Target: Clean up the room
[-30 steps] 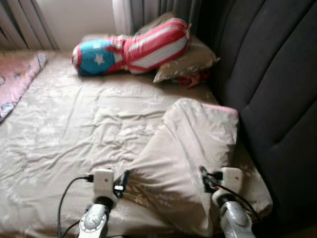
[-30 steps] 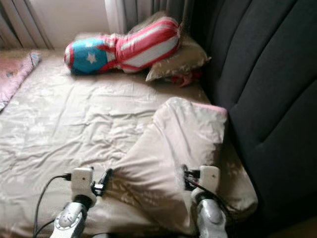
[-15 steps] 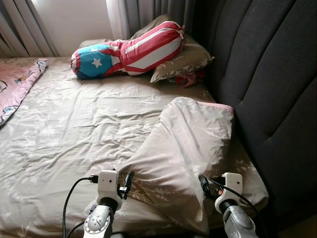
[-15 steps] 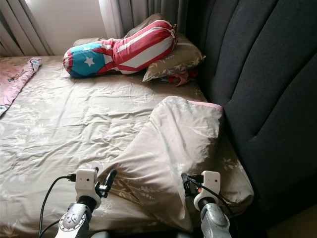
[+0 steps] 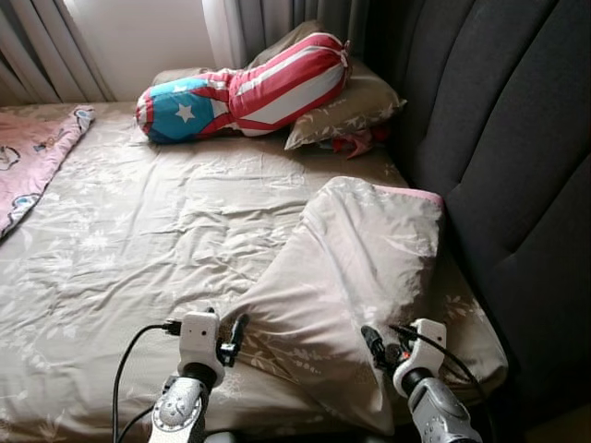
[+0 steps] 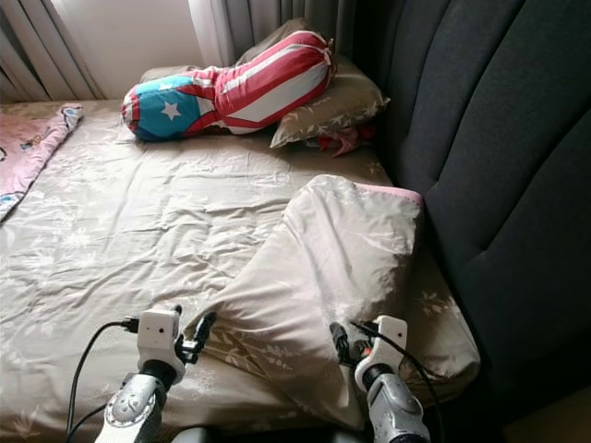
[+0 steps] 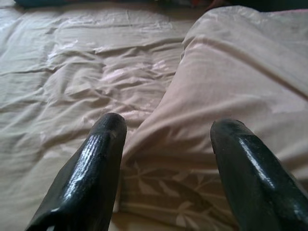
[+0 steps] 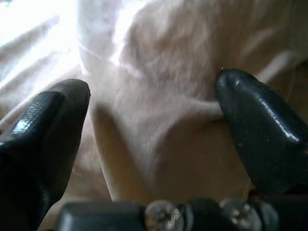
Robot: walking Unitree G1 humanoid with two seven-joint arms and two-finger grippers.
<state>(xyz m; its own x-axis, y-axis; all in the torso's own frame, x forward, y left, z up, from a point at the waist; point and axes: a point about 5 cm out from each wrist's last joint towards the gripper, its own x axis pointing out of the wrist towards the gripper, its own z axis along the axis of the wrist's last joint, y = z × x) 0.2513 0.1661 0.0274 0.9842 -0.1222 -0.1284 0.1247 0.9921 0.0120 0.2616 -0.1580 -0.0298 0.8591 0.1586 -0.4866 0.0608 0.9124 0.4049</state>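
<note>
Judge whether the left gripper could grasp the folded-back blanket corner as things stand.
Probably yes: the left gripper is open, with the folded blanket corner between its fingers and nothing in between.

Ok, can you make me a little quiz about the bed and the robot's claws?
1. True or false: both claws are open.
2. What lies at the far end of the bed? A) striped bolster B) teddy bear C) book
3. Fill in: the pink blanket lies on the bed's ___ side.

Key
1. True: the left claw and right claw both gape at the folded blanket corner.
2. A: the striped bolster rests against a pillow by the headboard.
3. Left: the pink blanket.
</note>
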